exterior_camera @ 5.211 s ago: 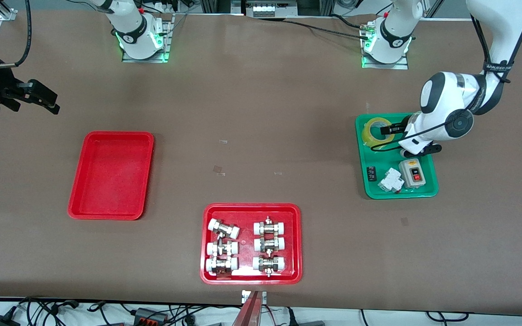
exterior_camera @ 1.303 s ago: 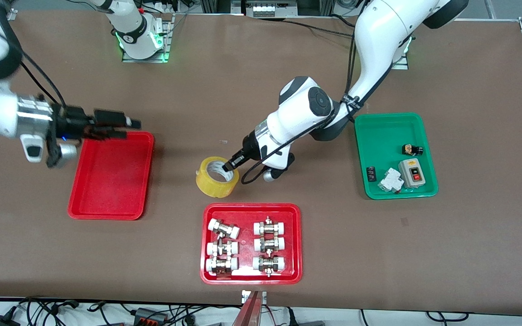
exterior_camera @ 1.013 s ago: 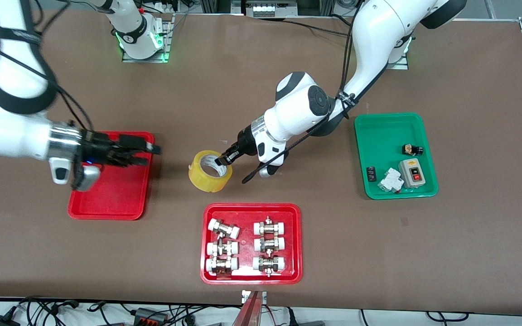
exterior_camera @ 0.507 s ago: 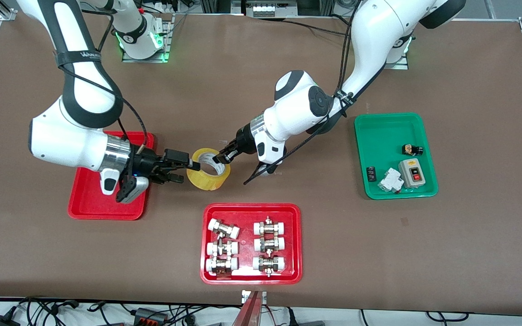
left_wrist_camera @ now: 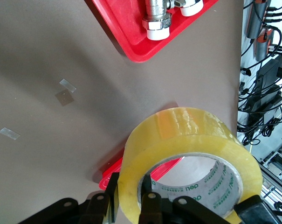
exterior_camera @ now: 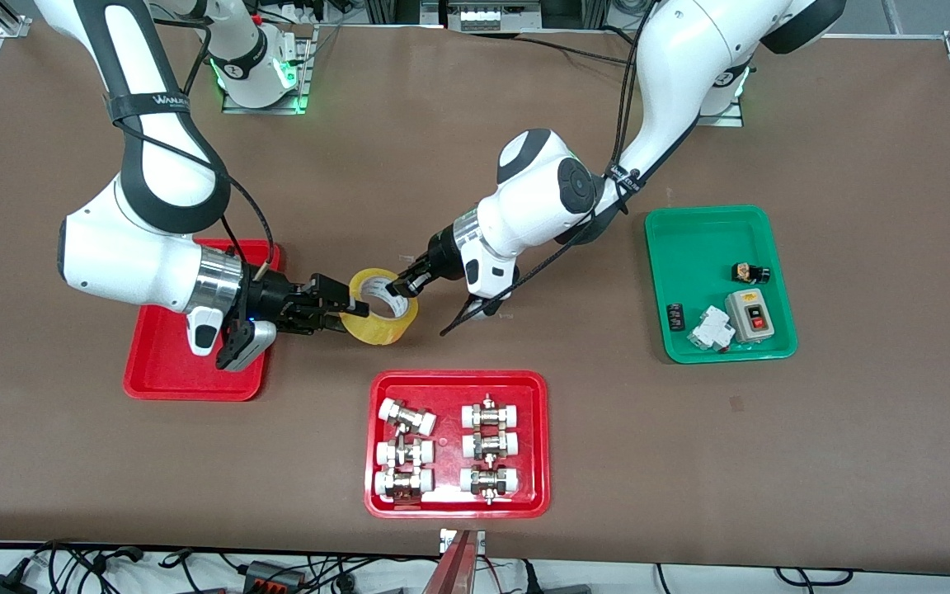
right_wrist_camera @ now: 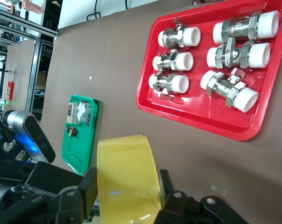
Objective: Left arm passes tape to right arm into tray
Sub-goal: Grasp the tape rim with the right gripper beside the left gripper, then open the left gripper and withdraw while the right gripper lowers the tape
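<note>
The yellow tape (exterior_camera: 382,312) hangs over the bare table, between the plain red tray (exterior_camera: 160,373) and the tray of fittings. My left gripper (exterior_camera: 402,286) is shut on the roll's wall, one finger inside the whitish core and one outside. In the left wrist view the tape (left_wrist_camera: 192,135) is at the lower right, above the left gripper (left_wrist_camera: 130,198). My right gripper (exterior_camera: 351,310) reaches in over the red tray's corner and is closing across the roll's width. In the right wrist view the tape (right_wrist_camera: 127,172) sits between the pads of the right gripper (right_wrist_camera: 127,193). The left gripper holds the roll.
A red tray of white-capped metal fittings (exterior_camera: 375,495) lies nearer the front camera than the tape. A green tray (exterior_camera: 689,247) with switch parts sits toward the left arm's end. The right arm's wrist covers part of the plain red tray.
The left arm carried the tape from the green tray to mid-table. The right arm swung in over the red tray and its fingers are closing on the roll.
</note>
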Robot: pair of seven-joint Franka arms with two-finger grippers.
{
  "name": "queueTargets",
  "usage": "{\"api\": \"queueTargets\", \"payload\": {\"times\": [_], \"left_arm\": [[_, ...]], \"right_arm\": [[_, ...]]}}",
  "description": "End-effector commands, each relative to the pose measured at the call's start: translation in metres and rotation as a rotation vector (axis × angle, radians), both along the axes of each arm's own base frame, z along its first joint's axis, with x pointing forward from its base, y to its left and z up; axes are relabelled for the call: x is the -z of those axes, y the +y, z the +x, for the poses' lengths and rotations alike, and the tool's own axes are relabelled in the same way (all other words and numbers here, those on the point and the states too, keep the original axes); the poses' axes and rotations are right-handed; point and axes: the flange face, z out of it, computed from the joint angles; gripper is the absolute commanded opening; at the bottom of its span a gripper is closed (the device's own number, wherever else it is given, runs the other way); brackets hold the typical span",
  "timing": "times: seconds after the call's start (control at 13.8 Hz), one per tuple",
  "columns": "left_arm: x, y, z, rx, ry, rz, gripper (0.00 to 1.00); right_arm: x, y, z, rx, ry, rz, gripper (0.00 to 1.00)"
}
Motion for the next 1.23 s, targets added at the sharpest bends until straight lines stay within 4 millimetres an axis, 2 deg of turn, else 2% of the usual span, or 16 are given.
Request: {"api": "queueTargets", "payload": {"times": [0.0,0.07,0.14,0.22,0.29,0.36,0.43,0.65,0.8,0.94,1.01,1.16], "left_arm": [[-0.001,-0.006,0.002,-0.001,0.010,-0.032,0.01],[0.001,-0.008,0.001,0.001,0.012,-0.032,0.02],[0.002,-0.008,0.000,0.001,0.015,-0.033,0.09],[0.000,-0.007,0.001,-0.003,0.015,-0.034,0.18],[-0.002,-0.006,0.003,-0.006,0.014,-0.036,0.37],[-0.004,-0.002,0.006,-0.007,0.010,-0.036,0.99],[-0.008,-0.001,0.007,0.004,0.009,-0.031,1.00],[-0.024,0.027,0.026,0.009,0.025,-0.010,1.00],[-0.045,0.068,0.042,0.122,0.036,0.059,1.00],[-0.073,0.132,0.056,0.387,-0.062,0.139,1.00],[-0.088,0.173,0.064,0.493,-0.095,0.166,1.00],[-0.114,0.249,0.073,0.594,-0.106,0.209,1.00]], "right_arm": [[-0.003,0.007,0.003,-0.004,-0.016,0.018,0.00],[-0.004,0.006,0.003,-0.002,-0.018,0.018,0.00],[-0.004,0.006,0.003,0.000,-0.013,0.019,0.00],[-0.006,0.007,0.003,0.001,-0.015,0.020,0.00],[-0.007,0.006,0.003,0.003,-0.016,0.020,0.00],[-0.007,0.006,0.003,0.003,-0.015,0.019,0.00],[-0.009,0.005,0.004,0.004,-0.018,0.016,0.00],[-0.011,0.005,0.003,0.004,-0.020,0.016,0.00],[-0.009,-0.016,0.010,0.028,-0.015,0.014,0.00],[0.000,-0.070,0.016,0.039,0.050,0.036,0.00],[0.003,-0.102,0.017,0.048,0.089,0.048,0.00],[0.027,-0.175,0.012,-0.004,0.133,0.017,0.00]]}}
